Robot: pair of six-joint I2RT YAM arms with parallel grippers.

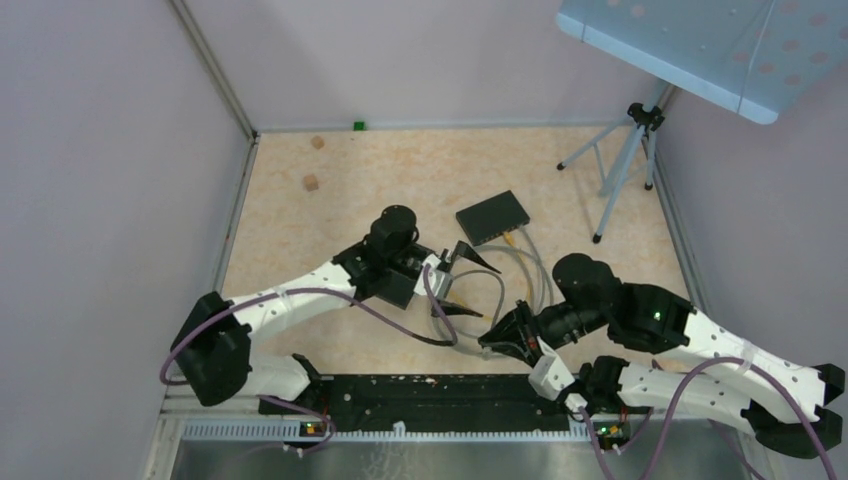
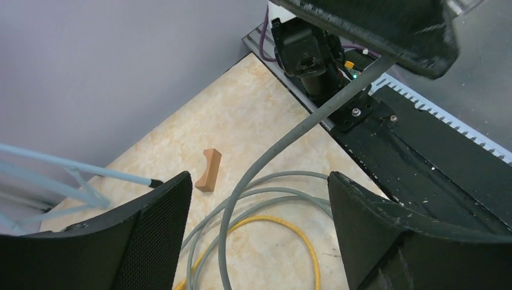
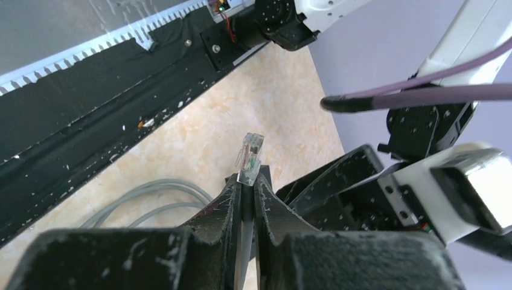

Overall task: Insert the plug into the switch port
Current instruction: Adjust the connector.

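Note:
The black switch (image 1: 493, 217) lies flat at mid-table, a yellow cable (image 1: 511, 238) running from its near side. Grey cables (image 1: 520, 265) loop from it toward the arms. My right gripper (image 1: 497, 338) is shut on a grey cable just behind its clear plug (image 3: 250, 157), which sticks out past the fingertips (image 3: 232, 193), near the table's front and well short of the switch. My left gripper (image 1: 470, 285) is open and empty, hovering over the cable loops (image 2: 265, 181) between the switch and my right gripper. The switch's ports are along its near edge.
A tripod (image 1: 625, 165) stands at the back right under a pale blue panel (image 1: 700, 45). Two small wooden blocks (image 1: 311, 183) lie at the back left, another (image 2: 209, 170) lies beside the cables. A black rail (image 1: 430, 395) runs along the near edge. Grey walls enclose the table.

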